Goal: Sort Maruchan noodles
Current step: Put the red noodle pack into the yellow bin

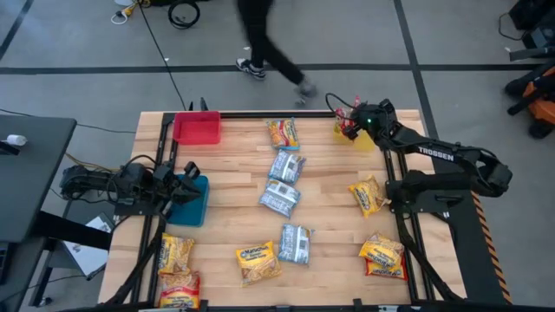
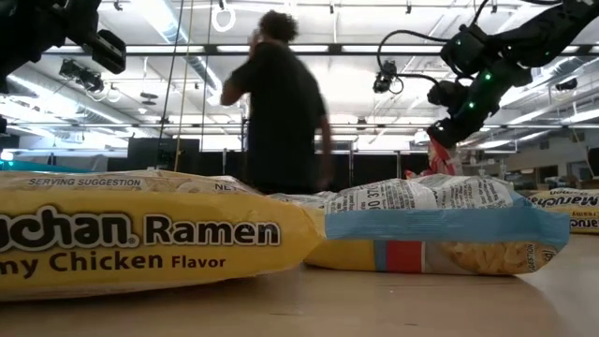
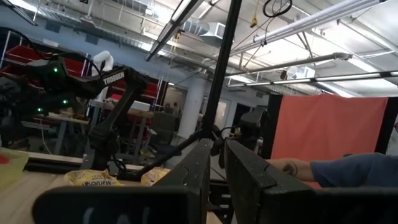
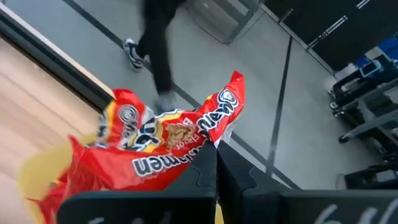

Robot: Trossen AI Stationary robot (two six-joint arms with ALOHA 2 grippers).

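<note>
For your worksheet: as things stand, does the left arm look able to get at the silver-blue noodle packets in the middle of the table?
Probably yes. The left end effector sits over the blue bin, holding nothing, and bare wood lies between it and the nearest silver-blue packet. The right end effector is busy far off with a red packet.

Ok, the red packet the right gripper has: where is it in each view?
High: red packet at the far right corner, over the yellow bin.
Low: upper right, hanging under the right gripper.
Left wrist: not visible.
Right wrist: centre, pinched.
Shared landmark: walking person.
</note>
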